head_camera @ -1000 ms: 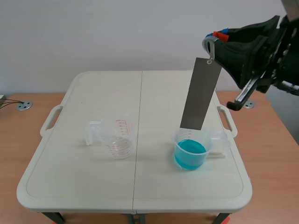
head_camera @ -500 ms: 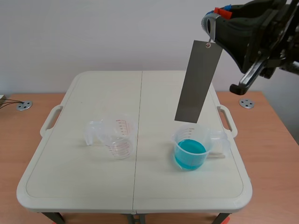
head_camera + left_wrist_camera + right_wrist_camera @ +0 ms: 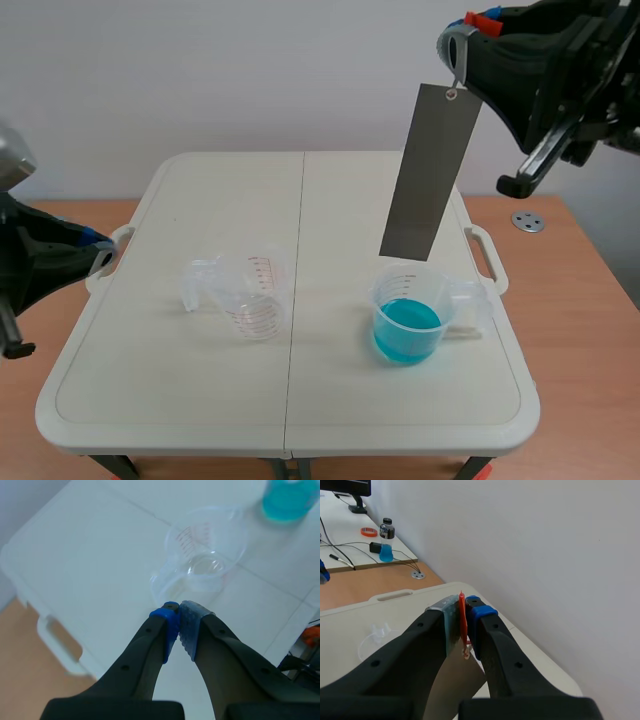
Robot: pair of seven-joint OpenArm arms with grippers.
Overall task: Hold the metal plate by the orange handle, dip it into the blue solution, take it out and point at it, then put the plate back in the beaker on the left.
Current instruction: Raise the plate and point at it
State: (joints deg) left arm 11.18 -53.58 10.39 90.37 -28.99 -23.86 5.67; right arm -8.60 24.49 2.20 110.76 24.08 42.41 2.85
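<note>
High at the right, my right gripper [image 3: 470,25] is shut on the orange handle [image 3: 462,617] of the metal plate [image 3: 430,172]. The grey plate hangs tilted, its lower end just above the beaker of blue solution [image 3: 408,325]. From the right wrist view the plate [image 3: 457,680] drops away below the fingers. An empty clear beaker with red markings [image 3: 255,295] stands left of the table's middle. My left gripper [image 3: 179,611] is shut on nothing, held above the table near the empty beaker [image 3: 207,547]. The left arm [image 3: 40,260] enters at the table's left edge.
The white folding table [image 3: 170,390] has carry handles on both sides. It stands on a wooden desk [image 3: 585,290] with a metal grommet [image 3: 527,221] at the right. A small blue bottle [image 3: 386,547] and cables lie on a far desk.
The left arm has come into the scene view at the left edge. The right gripper with the hanging plate rose clear of the blue beaker, then shifted slightly right.
</note>
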